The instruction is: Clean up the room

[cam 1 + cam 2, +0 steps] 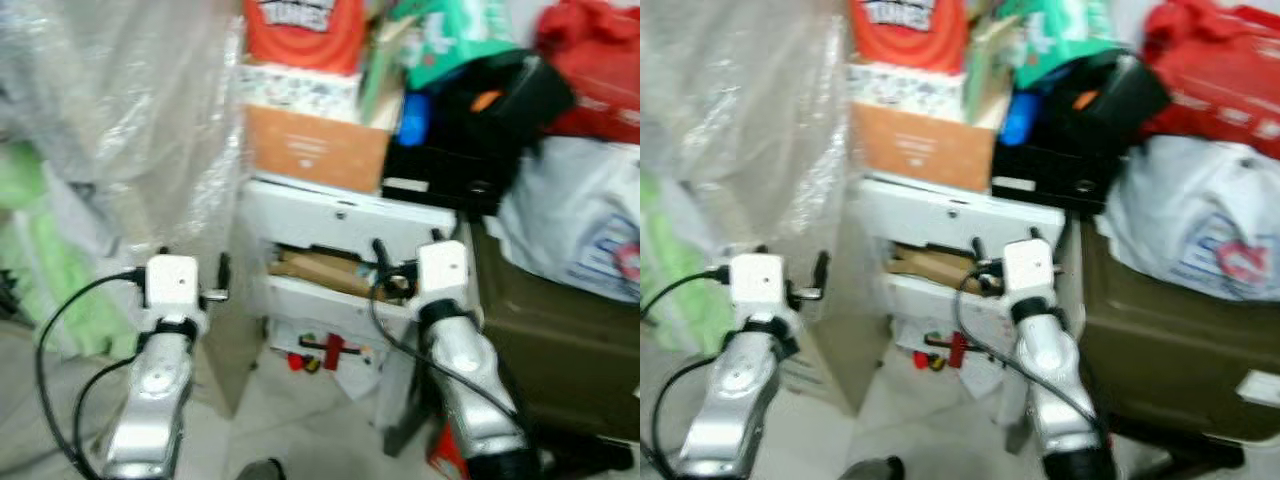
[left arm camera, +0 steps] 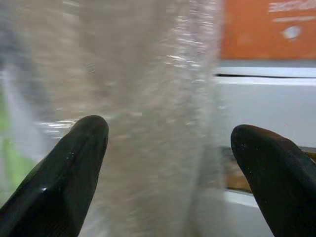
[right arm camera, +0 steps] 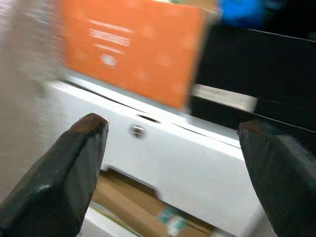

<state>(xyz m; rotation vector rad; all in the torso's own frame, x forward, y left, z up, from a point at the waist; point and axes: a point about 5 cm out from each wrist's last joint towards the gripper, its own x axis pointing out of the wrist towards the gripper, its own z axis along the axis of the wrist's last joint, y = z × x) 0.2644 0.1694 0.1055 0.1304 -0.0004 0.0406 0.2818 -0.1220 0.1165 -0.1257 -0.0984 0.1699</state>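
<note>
While print blurs unreadable, orange box [image 1: 315, 147] tops white cabinet [image 1: 340, 225].

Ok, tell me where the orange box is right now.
The orange box sits on top of the white cabinet, straight ahead in the head views, between the clear plastic sheeting on its left and the black case on its right.

No wording can be read; every view is blurred. The orange box [image 3: 129, 52] carries white lines of print and a small white mark, all illegible. The red item [image 1: 303, 28] above it bears large white letters, too smeared to make out. The white bag [image 1: 1200, 232] shows a blue and red print, unreadable.
</note>
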